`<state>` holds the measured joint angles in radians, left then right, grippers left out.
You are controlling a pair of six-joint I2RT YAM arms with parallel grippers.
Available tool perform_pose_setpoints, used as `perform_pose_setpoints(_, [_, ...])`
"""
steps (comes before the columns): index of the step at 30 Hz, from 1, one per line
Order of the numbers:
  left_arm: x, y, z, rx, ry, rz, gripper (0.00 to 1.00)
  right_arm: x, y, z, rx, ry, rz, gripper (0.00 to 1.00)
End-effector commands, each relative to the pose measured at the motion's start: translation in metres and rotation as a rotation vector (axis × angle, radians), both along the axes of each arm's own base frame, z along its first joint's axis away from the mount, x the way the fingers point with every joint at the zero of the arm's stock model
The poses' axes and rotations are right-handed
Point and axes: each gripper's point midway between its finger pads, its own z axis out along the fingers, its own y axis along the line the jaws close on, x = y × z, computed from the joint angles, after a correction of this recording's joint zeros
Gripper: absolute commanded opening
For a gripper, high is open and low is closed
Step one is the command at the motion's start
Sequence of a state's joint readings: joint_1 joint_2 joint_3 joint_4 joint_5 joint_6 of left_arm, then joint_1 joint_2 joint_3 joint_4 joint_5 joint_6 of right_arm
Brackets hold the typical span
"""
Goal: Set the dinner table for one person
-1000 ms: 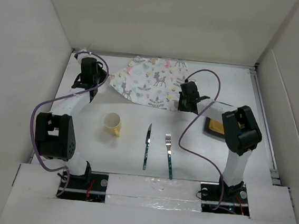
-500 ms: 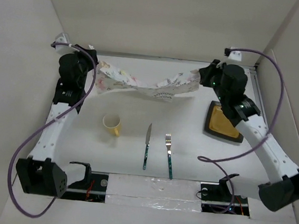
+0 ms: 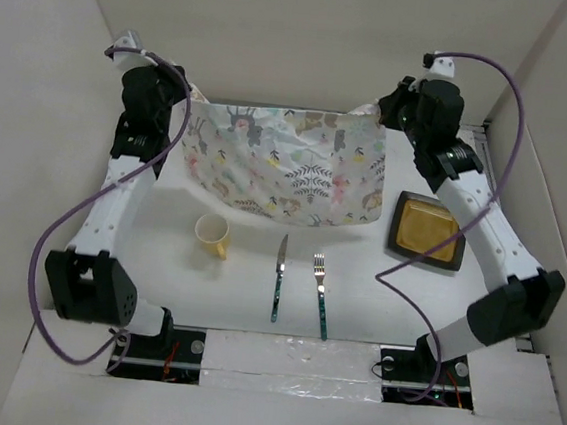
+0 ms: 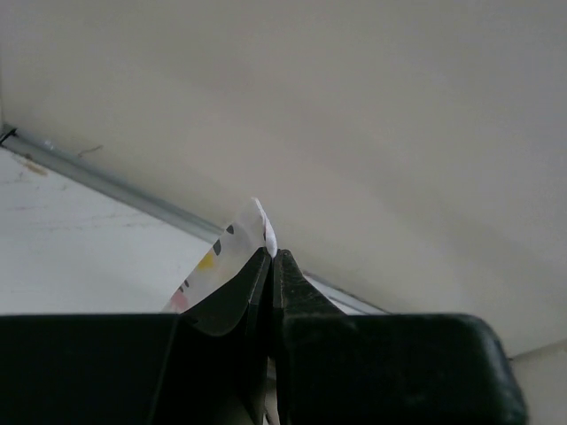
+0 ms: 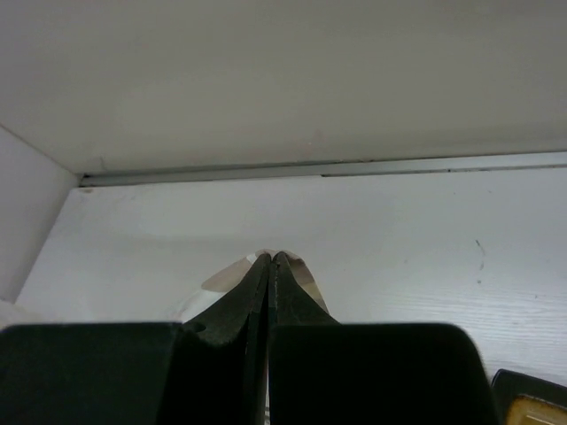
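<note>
The deer-and-tree patterned placemat hangs spread out above the back of the white dinner table, held by its two upper corners. My left gripper is shut on its left corner. My right gripper is shut on its right corner. On the table lie a yellow cup, a knife and a fork with teal handles, and a dark square plate with a yellow centre; its corner shows in the right wrist view.
White walls enclose the table on the left, back and right. A metal rail runs along the foot of the back wall. The purple cables loop over the table beside the arms.
Both grippers lifted the placemat off the table by its corners and pulled apart; it went from lying crumpled, to a sagging strip, to hanging spread flat now.
</note>
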<state>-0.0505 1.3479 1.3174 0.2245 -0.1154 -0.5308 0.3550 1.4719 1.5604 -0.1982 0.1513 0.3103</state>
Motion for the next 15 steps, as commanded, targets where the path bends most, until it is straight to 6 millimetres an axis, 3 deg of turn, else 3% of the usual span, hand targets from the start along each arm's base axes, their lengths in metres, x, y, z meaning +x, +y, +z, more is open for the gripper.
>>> perform_pose_setpoints(1, [0.024, 0.012, 0.010, 0.035, 0.009, 0.066, 0.00, 0.025, 0.004, 0.031, 0.021, -0.059, 0.037, 0.00])
perform_pose_setpoints(2, [0.035, 0.014, 0.017, 0.039, 0.012, 0.075, 0.00, 0.041, 0.005, 0.020, 0.017, -0.028, 0.032, 0.00])
perform_pose_setpoints(3, [0.039, 0.014, 0.021, 0.040, 0.010, 0.077, 0.00, 0.045, 0.007, 0.026, 0.020, -0.031, 0.038, 0.00])
perform_pose_setpoints(4, [0.041, 0.014, 0.022, 0.044, 0.022, 0.080, 0.00, 0.047, 0.004, 0.046, 0.032, -0.064, 0.040, 0.00])
perform_pose_setpoints(5, [0.042, 0.015, 0.046, 0.043, -0.020, 0.083, 0.00, 0.049, 0.006, 0.055, 0.034, -0.076, 0.046, 0.00])
perform_pose_setpoints(6, [0.042, 0.015, 0.046, 0.044, -0.019, 0.083, 0.00, 0.051, 0.007, 0.052, 0.033, -0.071, 0.046, 0.00])
perform_pose_setpoints(10, [0.032, 0.013, 0.053, 0.023, -0.059, 0.073, 0.00, 0.041, -0.002, 0.063, 0.034, -0.100, 0.036, 0.00])
perform_pose_setpoints(11, [0.026, 0.012, 0.036, 0.019, -0.034, 0.069, 0.00, 0.042, 0.000, 0.036, 0.025, -0.053, 0.042, 0.00])
perform_pose_setpoints(13, [0.020, 0.012, 0.015, 0.002, -0.014, 0.067, 0.00, 0.037, -0.002, 0.021, 0.031, -0.033, 0.056, 0.00])
perform_pose_setpoints(14, [0.014, 0.011, -0.019, -0.018, 0.044, 0.066, 0.00, 0.036, 0.000, 0.006, 0.037, -0.004, 0.063, 0.00])
perform_pose_setpoints(15, [0.010, 0.010, -0.036, -0.029, 0.070, 0.060, 0.00, 0.037, -0.004, -0.035, 0.029, 0.073, 0.053, 0.00])
